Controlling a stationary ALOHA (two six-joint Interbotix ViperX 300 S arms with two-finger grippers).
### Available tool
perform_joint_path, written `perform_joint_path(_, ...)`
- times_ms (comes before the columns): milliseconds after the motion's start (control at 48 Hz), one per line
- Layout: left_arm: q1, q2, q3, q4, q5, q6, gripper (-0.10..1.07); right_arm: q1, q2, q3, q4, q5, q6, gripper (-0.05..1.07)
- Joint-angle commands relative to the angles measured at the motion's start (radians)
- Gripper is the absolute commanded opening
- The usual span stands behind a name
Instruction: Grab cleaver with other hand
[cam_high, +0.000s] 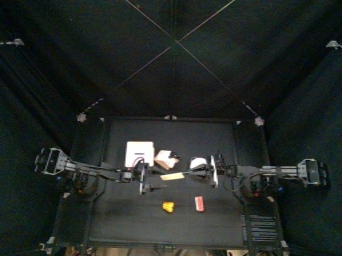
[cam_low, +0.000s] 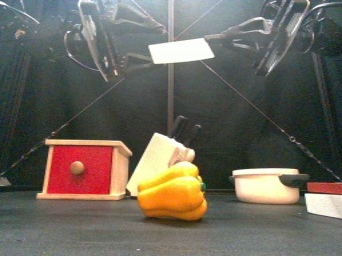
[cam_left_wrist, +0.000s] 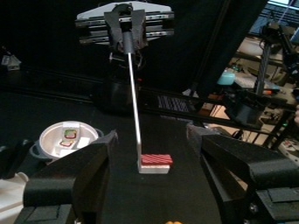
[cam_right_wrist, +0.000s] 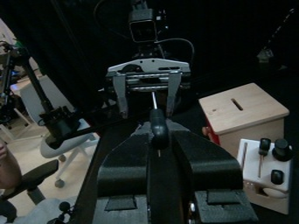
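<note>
Handover midway: right gripper (cam_low: 261, 45) pinches the cleaver (cam_low: 182, 50) aloft; left gripper (cam_low: 110, 45) (fingers spread wide) must next close on its free end

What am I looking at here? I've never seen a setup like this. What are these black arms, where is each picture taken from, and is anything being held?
This is a robot with two black arms at a small black table, each ending in a two-jawed gripper. One picture looks straight down from above, one looks level from the table's front edge, and two come from cameras on the wrists.

On the table stand a red wooden box, a knife block, a yellow pepper, a white pot and a small red block.

High above them, the right gripper holds the cleaver, a thin pale flat piece. The left gripper faces it with its jaws wide open and does not grip it yet.
</note>
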Motion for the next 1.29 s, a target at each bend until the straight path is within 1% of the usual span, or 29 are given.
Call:
perform_joint_path(0,0.000,0.015,-0.034,-0.025,-0.048,0.002,0.96,-0.005,-0.017,-0.009,0.002,-0.011,-0.002,0.46)
perform_joint_path(188,0.005,0.018,-0.017,-0.044,-0.114,0.003,0.94,-0.005,-0.046,0.009,0.002,-0.012,-0.002,0.46)
perform_joint_path(500,0.006,0.032,-0.026,-0.044,-0.121,0.002,0.80,-0.005,-0.063,0.023,0.002,-0.035,-0.002,0.46)
perform_joint_path(688,0.008,0.044,-0.034,-0.046,-0.124,0.003,0.79,-0.005,-0.057,0.020,0.002,-0.043,-0.002,0.46)
perform_joint_path(896,0.012,0.046,-0.031,-0.046,-0.158,0.003,0.76,-0.005,-0.057,0.021,0.002,-0.043,-0.002,0.46)
perform_joint_path(1271,0.017,0.061,-0.038,-0.046,-0.173,0.003,0.60,-0.005,-0.051,0.020,0.002,-0.044,-0.002,0.46)
